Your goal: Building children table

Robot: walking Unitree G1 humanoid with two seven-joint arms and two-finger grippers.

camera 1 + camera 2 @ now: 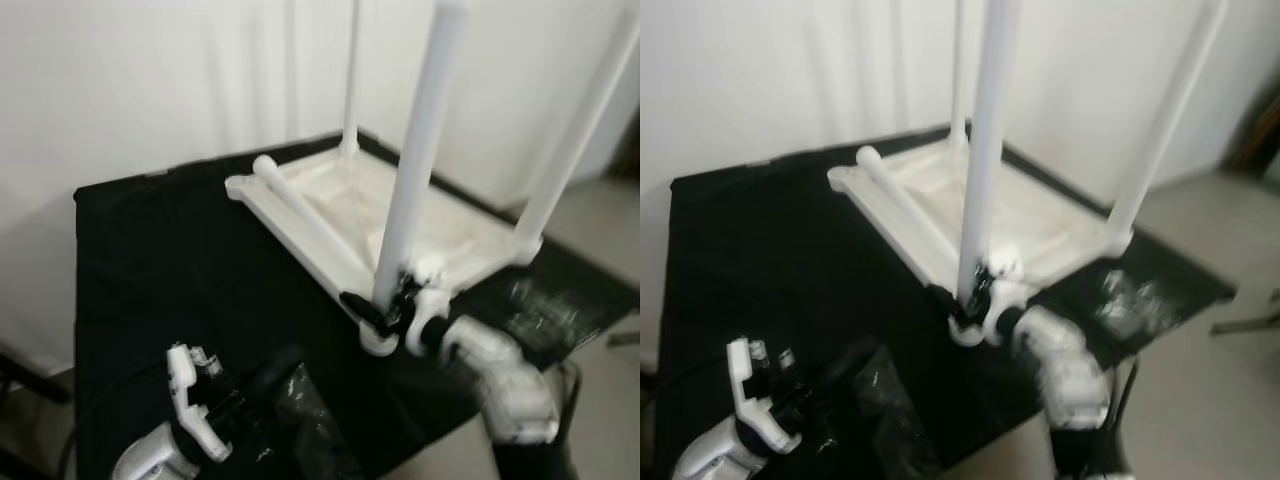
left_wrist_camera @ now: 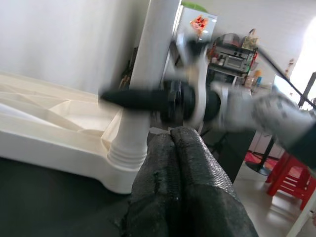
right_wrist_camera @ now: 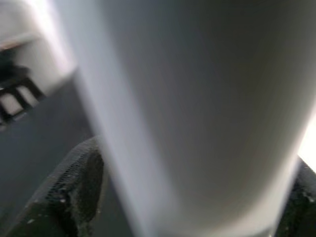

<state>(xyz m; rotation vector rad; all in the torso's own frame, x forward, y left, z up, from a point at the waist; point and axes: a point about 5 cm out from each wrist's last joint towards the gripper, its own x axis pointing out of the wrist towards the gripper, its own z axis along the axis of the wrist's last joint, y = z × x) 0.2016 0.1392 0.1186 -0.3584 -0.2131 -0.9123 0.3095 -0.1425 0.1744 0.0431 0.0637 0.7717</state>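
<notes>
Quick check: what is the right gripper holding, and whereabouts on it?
The right gripper grips the nearest upright table leg low down, just above its socket in the tabletop corner. The left gripper holds nothing.

- Upturned tabletop [image 1: 330, 205], centre of the frame: white moulded plastic, smooth, with a soft sheen
- Near leg [image 1: 420, 150], upright in the corner socket: white plastic tube, smooth and slightly glossy; in the right wrist view its surface [image 3: 197, 113] reads as plain, unmarked white
- Loose leg [image 1: 300, 205], lying along the tabletop's edge: the same smooth white plastic
- Table covering [image 1: 150, 270], left half of the frame: black cloth, matt
- Left gripper [image 2: 180, 182] fingers: black, with a rough, grainy, rubber-like skin
- Right gripper [image 1: 385, 308], clasped around the near leg's base: matt black fingers
- Right arm shell [image 1: 510, 385], lower right: pale, glossy, hard casing
- Crumpled wrapping [image 1: 305, 420], lower centre: dark, shiny film
</notes>
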